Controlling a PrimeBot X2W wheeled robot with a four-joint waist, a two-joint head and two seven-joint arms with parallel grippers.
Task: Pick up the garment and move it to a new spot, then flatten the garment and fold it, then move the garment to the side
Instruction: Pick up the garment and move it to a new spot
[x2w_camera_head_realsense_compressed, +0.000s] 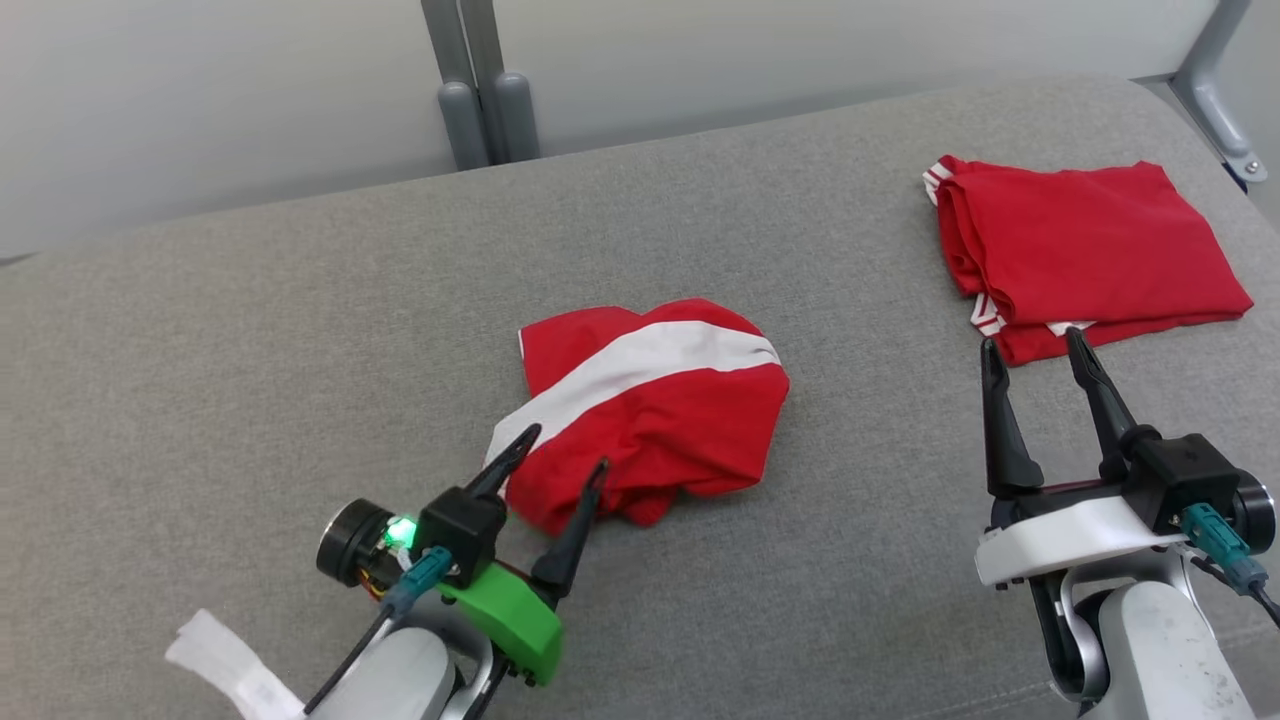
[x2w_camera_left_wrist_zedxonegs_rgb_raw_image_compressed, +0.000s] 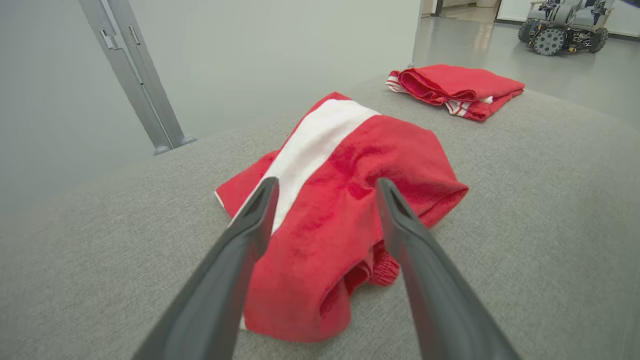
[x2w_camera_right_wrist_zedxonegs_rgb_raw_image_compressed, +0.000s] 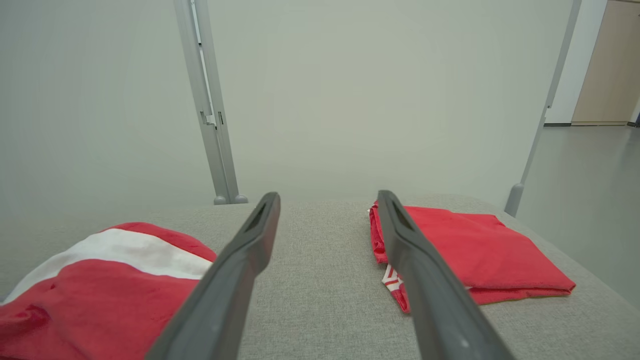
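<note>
The gray bench (x2w_camera_head_realsense_compressed: 250, 350) is wide and soft. On its left side there is lots of bare room. Its back edge runs along a pale wall (x2w_camera_head_realsense_compressed: 200, 90), and a gray post (x2w_camera_head_realsense_compressed: 480, 90) stands there, behind the middle of the bench.

The left gripper (x2w_camera_head_realsense_compressed: 565, 448) is low at the front left. Its two dark fingers are spread wide apart. It holds nothing. In the left wrist view the left gripper (x2w_camera_left_wrist_zedxonegs_rgb_raw_image_compressed: 326, 182) has one finger on each side of the near end of the garment (x2w_camera_left_wrist_zedxonegs_rgb_raw_image_compressed: 350, 200). I cannot tell if the fingers touch the cloth.

The garment (x2w_camera_head_realsense_compressed: 660, 400) is red with a wide white stripe. It lies in a crumpled heap near the middle of the bench, just past the left gripper. There is bare gray bench all around it.

To the right there is a big open gap of bench. Then comes the right gripper (x2w_camera_head_realsense_compressed: 1032, 340), at the front right. Its fingers are spread wide too, and it holds nothing. The tips point at the near edge of a folded red cloth (x2w_camera_head_realsense_compressed: 1080, 250) but are still short of it, well above the bench.

The folded red cloth lies flat at the far right, close to the right edge of the bench. Another gray post (x2w_camera_head_realsense_compressed: 1215, 90) stands by that corner.
</note>
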